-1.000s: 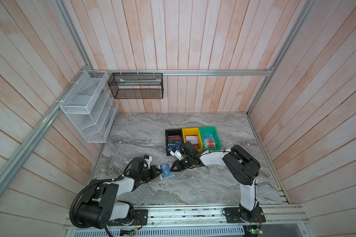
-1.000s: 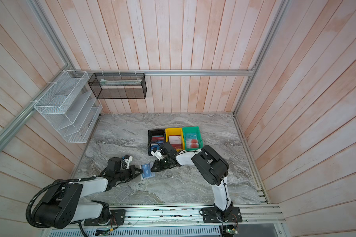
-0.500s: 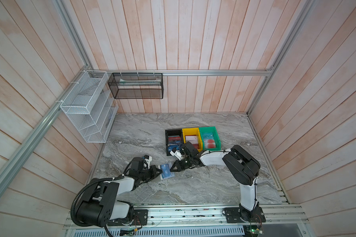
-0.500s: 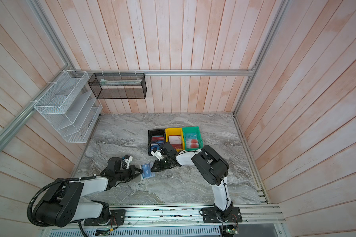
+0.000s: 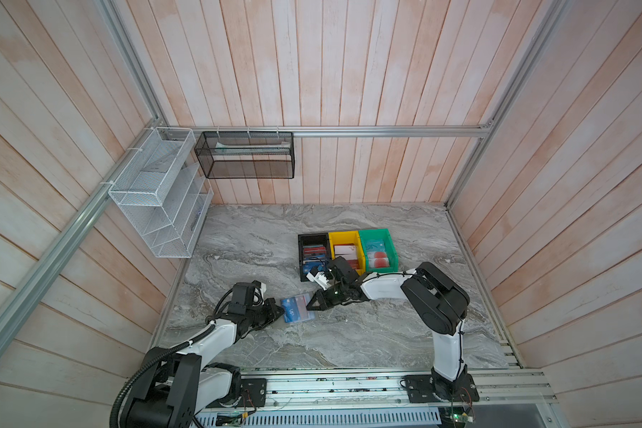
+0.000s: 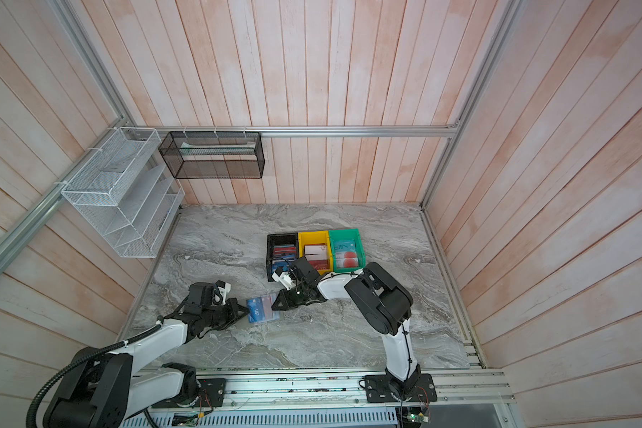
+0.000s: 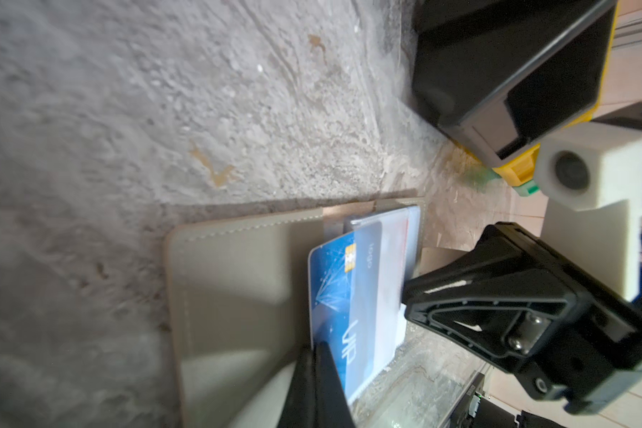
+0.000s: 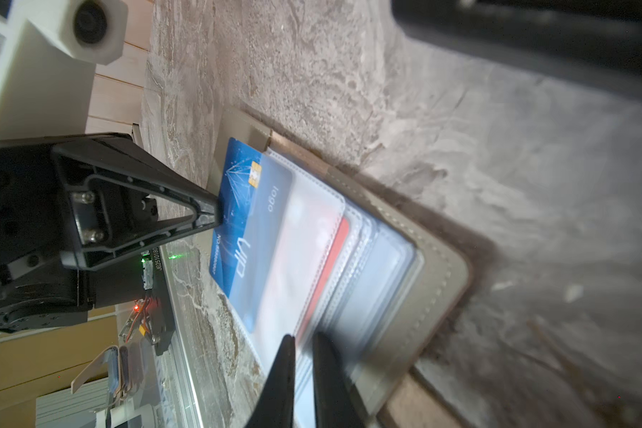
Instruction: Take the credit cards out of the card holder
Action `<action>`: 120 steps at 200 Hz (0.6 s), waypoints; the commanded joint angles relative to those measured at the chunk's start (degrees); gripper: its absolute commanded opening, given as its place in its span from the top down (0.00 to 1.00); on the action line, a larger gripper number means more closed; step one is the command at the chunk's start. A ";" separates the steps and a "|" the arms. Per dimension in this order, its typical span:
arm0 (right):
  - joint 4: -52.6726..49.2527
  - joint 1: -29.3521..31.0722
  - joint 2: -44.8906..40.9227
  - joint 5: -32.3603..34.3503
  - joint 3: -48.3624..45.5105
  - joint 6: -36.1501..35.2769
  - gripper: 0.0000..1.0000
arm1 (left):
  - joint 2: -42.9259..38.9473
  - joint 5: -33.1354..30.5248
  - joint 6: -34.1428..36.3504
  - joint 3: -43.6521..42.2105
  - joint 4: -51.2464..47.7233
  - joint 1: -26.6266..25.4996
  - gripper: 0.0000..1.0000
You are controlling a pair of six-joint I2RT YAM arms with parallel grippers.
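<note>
**Blue card halfway out, and the holder may come with it**

We find the card holder (image 5: 306, 315) lying open on the marble table (image 5: 349, 333), between the two arms and a little apart from the row of bins (image 5: 377, 231). The left gripper (image 8: 215, 212) has its jaws pressed together on the exposed edge of the blue card (image 8: 234, 229), which pokes partway out of its translucent sleeve. On the opposite side, the right gripper (image 8: 302, 357) pinches the free edges of the sleeves, its fingers nearly closed with plastic between them. That view is blurred there, so we cannot tell how many sleeves it has caught.

We judge the pull on the blue card to be the step in hand, and several things could spoil it. The left grip bites only a thin margin of slick plastic, so a pull off the line of the sleeve could let the card slide out of the jaws. If the right pinch is shallow, the sleeves may slip free and the whole holder would drag across the smooth stone along with the card. The card could also bind at the sleeve mouth and bend. A red card (image 8: 340, 252) sits in a sleeve underneath, and a hard tug might shift it. Both grippers work close together over the holder, so a wide sweep risks a knock.
</note>
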 commanded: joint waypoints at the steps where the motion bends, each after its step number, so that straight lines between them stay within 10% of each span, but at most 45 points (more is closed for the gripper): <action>1: -3.99 0.04 1.58 1.52 -2.45 0.23 0.85 | -2.30 -4.43 0.72 0.57 -6.51 1.05 1.00; 75: -7.84 -0.19 -8.60 -0.91 0.79 -1.02 0.79 | -17.16 -4.19 -0.61 7.86 -13.37 2.08 1.00; 120: -12.09 -1.67 -11.34 -4.94 5.64 -4.07 0.68 | -15.77 11.44 -7.10 2.23 7.96 2.11 1.00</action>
